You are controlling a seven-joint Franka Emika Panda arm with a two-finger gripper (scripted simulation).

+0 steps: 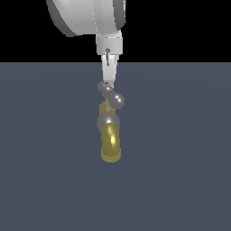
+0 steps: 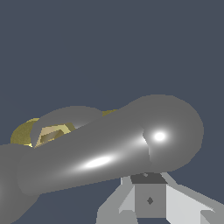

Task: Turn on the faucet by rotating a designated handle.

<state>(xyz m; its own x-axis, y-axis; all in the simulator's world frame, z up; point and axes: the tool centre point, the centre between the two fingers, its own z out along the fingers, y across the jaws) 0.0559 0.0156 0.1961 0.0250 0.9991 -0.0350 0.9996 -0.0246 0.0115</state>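
The faucet (image 1: 109, 135) stands near the middle of the bare grey-blue counter (image 1: 180, 180), its brass-yellow spout (image 1: 110, 146) curving down toward the near side, with a grey collar (image 1: 108, 121) above it and a short brass stem (image 1: 105, 108) rising to the top. Across that top lies the handle (image 1: 110, 94), a slim grey crossbar that runs from a far bulb at the exterior view's left to a larger, nearer bulb at the exterior view's right. The white arm comes down from above and ends in the hand (image 1: 108, 82), whose pale fingers (image 1: 108, 72) reach the far end of the handle and appear to touch it there, though whether they press on it cannot be told. In the wrist view the handle (image 2: 109, 153) crosses the lower middle of the picture, one rounded end very close to the lens, and it hides part of the faucet (image 2: 26, 131) behind it, though some of the grey body and the brass shows past it. Part of the hand (image 2: 149, 201) shows past the bar, but I cannot tell if it is clenched or released. Nothing else stands on the counter near the faucet.
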